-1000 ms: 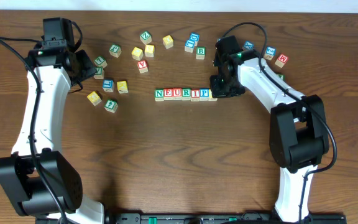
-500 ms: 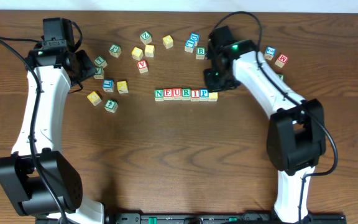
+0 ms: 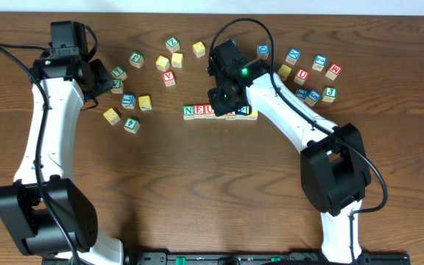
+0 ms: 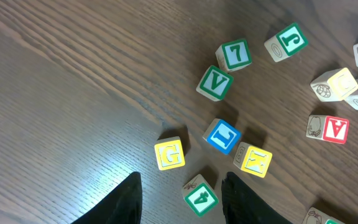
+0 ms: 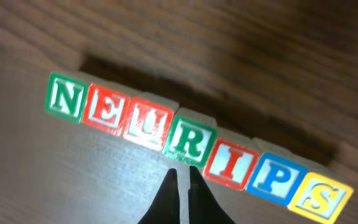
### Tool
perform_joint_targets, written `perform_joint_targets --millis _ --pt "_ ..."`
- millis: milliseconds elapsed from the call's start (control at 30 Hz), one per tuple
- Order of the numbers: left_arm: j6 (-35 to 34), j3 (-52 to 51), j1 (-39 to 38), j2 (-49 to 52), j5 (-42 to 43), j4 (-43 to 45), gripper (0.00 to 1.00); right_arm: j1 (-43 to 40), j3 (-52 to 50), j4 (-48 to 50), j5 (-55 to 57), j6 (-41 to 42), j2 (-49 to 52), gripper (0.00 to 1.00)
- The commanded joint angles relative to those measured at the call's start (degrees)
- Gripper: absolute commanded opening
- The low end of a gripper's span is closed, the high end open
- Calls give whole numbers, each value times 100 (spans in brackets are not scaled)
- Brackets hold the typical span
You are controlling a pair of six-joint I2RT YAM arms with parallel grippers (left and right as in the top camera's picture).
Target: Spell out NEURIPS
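- Far left: your left gripper point(image 4: 181, 180) hangs above the table point(image 3: 197, 191). Its fingers are apart and it holds nothing.
- Beneath it is a loose scatter of cubes. Among them are a yellow G cube point(image 4: 169, 154), a blue L cube point(image 4: 222, 135) and a green 4 cube point(image 4: 201, 197). None of these belongs to the word.
- Centre: the NEURIPS row point(image 3: 219, 111) lies on the table, seven cubes touching side by side. In the right wrist view it starts with a green N cube point(image 5: 64, 99). Then come E, U, a green R cube point(image 5: 188, 142), I and P, and last a yellow S cube point(image 5: 322, 198).
- The R cube appears to sit a little out of line with its neighbours.
- Your right gripper point(image 5: 182, 179) is clenched shut and empty. Its joined tips point at the R cube from just in front. You cannot tell whether they touch it.
- Judged from this, the word is spelled and the step in hand is a final straightening.
- The next move calls for a short, gentle nudge on R alone, or a straight lift away. A sideways drag could break the line.
- Right: spare cubes point(image 3: 304, 75) lie well apart from the row.
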Motion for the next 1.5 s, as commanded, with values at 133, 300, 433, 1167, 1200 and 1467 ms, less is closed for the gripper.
perform_joint_targets --millis 133,300,433,1167,1200,1467 --pt "116 -68 22 7 -74 -26 42 15 76 94 149 197 166 2" --pt "116 -68 22 7 -74 -22 42 28 76 -361 129 369 175 1" --pt "116 -68 22 7 -74 -22 42 31 42 -531 131 372 190 1" --pt "116 -68 22 7 -74 -20 42 39 -402 -389 372 584 354 1" --pt "116 -68 22 7 -74 -20 42 39 -402 -387 374 584 356 1" --pt "116 -68 22 7 -74 -20 42 39 -402 -321 433 629 367 1"
